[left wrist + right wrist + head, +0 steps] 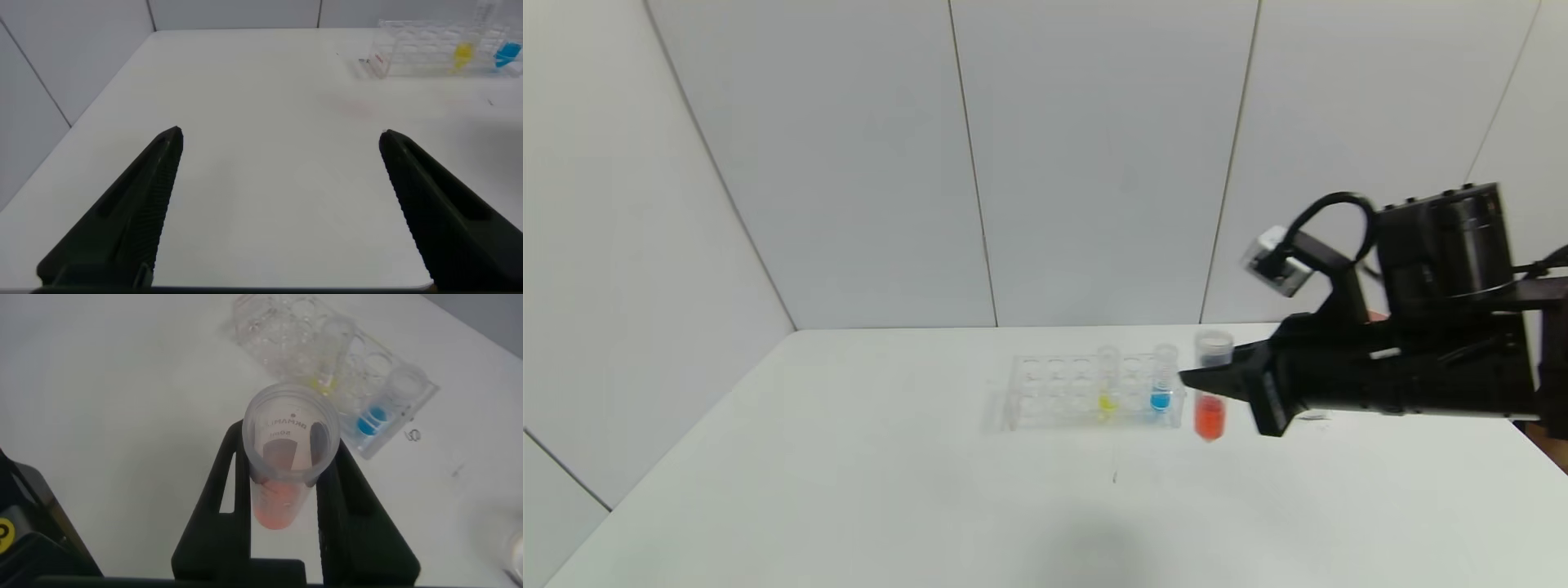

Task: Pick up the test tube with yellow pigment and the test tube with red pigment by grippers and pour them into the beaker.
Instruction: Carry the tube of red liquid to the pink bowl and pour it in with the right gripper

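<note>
While your right gripper (1205,380) is clamped on the red tube (1210,415), upright w/ rack (1045,392) just beside, any tilt spills; left gripper (282,204) idle, agape.

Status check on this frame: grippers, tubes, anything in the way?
Right gripper shut on red tube, lifted beside rack. Left gripper open, idle. Yellow tube racked. Nothing blocking.

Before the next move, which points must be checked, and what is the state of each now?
1. Right gripper shut on red tube: ok.
2. Red tube upright, liquid at its bottom: ok.
3. Red tube out of the rack, beside its right end: ok.
4. Yellow tube in the rack: ok.
5. Beaker in view: not ok, none seen.
6. Left gripper open, empty, above the table: ok.
</note>
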Motion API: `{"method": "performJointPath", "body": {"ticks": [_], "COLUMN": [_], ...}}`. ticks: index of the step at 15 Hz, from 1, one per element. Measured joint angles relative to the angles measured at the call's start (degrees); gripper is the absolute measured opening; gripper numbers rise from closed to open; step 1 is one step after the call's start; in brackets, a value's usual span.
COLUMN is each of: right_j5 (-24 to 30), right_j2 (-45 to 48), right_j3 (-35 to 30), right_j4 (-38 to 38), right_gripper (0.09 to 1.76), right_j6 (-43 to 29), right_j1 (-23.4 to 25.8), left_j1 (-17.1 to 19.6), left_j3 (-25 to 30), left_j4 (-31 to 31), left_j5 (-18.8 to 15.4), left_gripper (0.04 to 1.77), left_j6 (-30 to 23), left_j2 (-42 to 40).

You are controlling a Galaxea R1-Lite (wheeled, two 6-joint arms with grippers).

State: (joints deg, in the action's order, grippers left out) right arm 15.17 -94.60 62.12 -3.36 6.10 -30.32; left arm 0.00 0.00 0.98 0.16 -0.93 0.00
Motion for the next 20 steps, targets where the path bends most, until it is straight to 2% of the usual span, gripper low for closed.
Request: {"method": "performJointPath", "body": {"ticks": [3,5,8,12,15,17,20], "right_j5": [12.6,19.4,25.6,27.2,27.1,26.9,26.8], "right_j2": [5.2,6.4,4.8,-1.1,-5.8,-8.7,-12.6], "right_j3": [-4.0,-4.4,-1.0,4.8,10.4,16.2,26.1], "right_j4": [2.3,6.0,12.1,13.6,16.3,22.4,35.4], "right_gripper": [0.52,0.52,0.52,0.52,0.52,0.52,0.52], "right_j6": [10.0,16.7,23.6,33.4,37.5,39.4,45.7], "right_j1": [16.1,26.2,37.8,45.1,47.5,47.8,47.6], "left_j1": [0.0,0.0,0.0,0.0,0.0,0.0,0.0], "left_j3": [0.0,0.0,0.0,0.0,0.0,0.0,0.0], "left_j4": [0.0,0.0,0.0,0.0,0.0,0.0,0.0], "left_j5": [0.0,0.0,0.0,0.0,0.0,0.0,0.0], "left_gripper": [1.72,1.72,1.72,1.72,1.72,1.72,1.72], "left_j6": [0.0,0.0,0.0,0.0,0.0,0.0,0.0], "left_j2": [0.0,0.0,0.0,0.0,0.0,0.0,0.0]}}
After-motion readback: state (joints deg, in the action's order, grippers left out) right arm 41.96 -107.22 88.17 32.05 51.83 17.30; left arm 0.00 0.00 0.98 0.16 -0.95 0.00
